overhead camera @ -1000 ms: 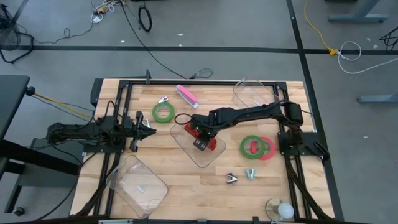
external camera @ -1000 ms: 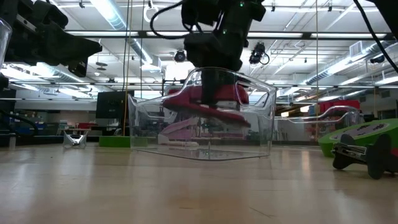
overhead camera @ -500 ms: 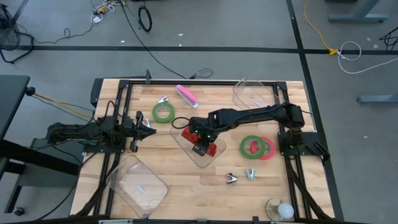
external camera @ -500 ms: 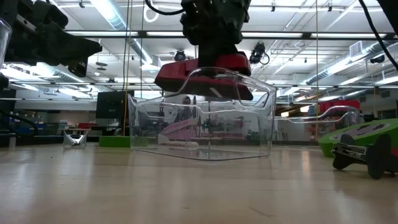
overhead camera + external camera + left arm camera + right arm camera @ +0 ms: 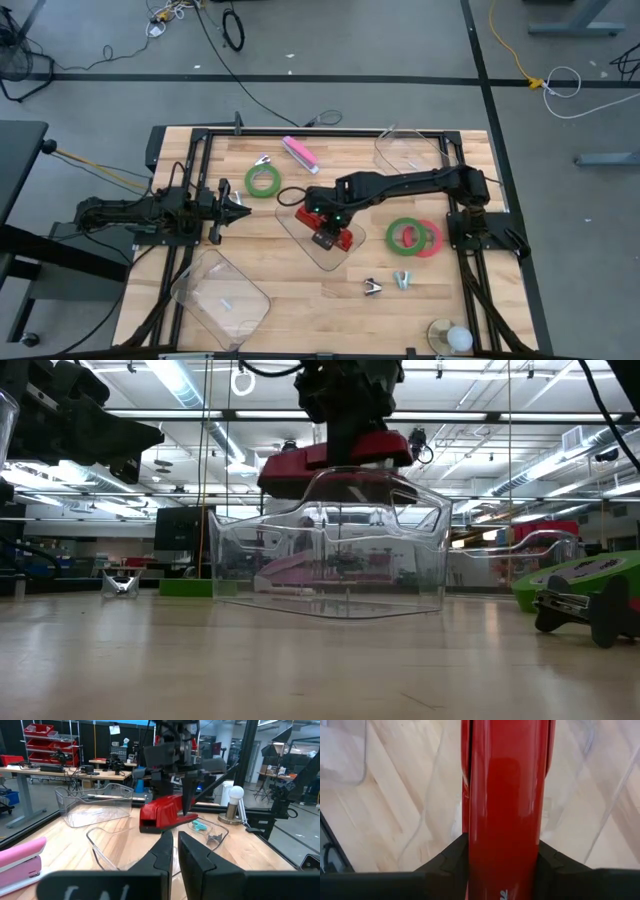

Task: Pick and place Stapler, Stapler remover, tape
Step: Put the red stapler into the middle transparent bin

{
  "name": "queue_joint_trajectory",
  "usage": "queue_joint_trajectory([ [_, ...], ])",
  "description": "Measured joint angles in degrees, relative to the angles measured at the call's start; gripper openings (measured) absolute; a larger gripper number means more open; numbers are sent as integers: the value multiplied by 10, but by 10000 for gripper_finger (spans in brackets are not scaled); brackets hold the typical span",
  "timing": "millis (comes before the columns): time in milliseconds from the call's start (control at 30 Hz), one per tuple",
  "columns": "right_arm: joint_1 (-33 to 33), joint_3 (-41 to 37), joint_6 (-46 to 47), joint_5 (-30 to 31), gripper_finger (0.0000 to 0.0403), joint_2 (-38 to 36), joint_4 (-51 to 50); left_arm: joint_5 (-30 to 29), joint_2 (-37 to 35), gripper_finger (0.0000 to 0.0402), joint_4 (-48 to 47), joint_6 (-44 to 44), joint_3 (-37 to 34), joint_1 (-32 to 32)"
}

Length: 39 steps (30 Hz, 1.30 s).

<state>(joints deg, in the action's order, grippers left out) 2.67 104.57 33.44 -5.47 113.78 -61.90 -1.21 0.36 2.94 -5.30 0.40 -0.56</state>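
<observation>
My right gripper [image 5: 322, 224] is shut on a red stapler [image 5: 328, 234], held over a clear tray [image 5: 318, 250] at the table's middle. In the low view the stapler [image 5: 335, 464] sits just above the tray's rim [image 5: 330, 510]. My left gripper [image 5: 243, 212] waits shut at the table's left, empty. One green tape ring [image 5: 263, 180] lies flat at the far left of centre. Another green ring [image 5: 404, 235] lies overlapping a red-pink ring [image 5: 431, 240] on the right. A pink stapler [image 5: 299, 153] lies at the far side. My right gripper pinches the red stapler's body [image 5: 504, 847] between its two fingers [image 5: 451, 859], one on each long side. The fingers come from above, pointing down, across the stapler. The stapler is lifted clear, roughly level, above the clear tray.
A clear tray [image 5: 412, 150] stands at the far right and another [image 5: 220, 295] at the near left. Small metal pieces lie near the front [image 5: 372, 287], [image 5: 402, 279] and by the green ring [image 5: 263, 160]. A white ball on a base [image 5: 450, 338] stands at the near right corner.
My right gripper has gone up with the red stapler. The stapler was tilted inside the clear tray and now sits nearly level above the tray's rim, clear of it.
</observation>
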Motion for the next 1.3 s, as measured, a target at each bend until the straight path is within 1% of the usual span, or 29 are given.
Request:
queue_joint_trajectory([
  [167, -2, 26, 0, 0, 142, 0, -19, 0, 0, 30, 0, 0, 0, 0],
  [400, -11, 27, 1, -1, 142, 0, -43, 0, 0, 30, 0, 0, 0, 0],
  [733, -8, 28, 0, -3, 142, 0, -41, 0, 0, 30, 0, 0, 0, 0],
  [1100, -12, 87, -6, 1, 142, 1, -65, 0, 0, 30, 0, 0, 0, 0],
  [1300, -11, 112, -8, 0, 142, 16, -83, 0, 0, 30, 0, 0, 0, 0],
])
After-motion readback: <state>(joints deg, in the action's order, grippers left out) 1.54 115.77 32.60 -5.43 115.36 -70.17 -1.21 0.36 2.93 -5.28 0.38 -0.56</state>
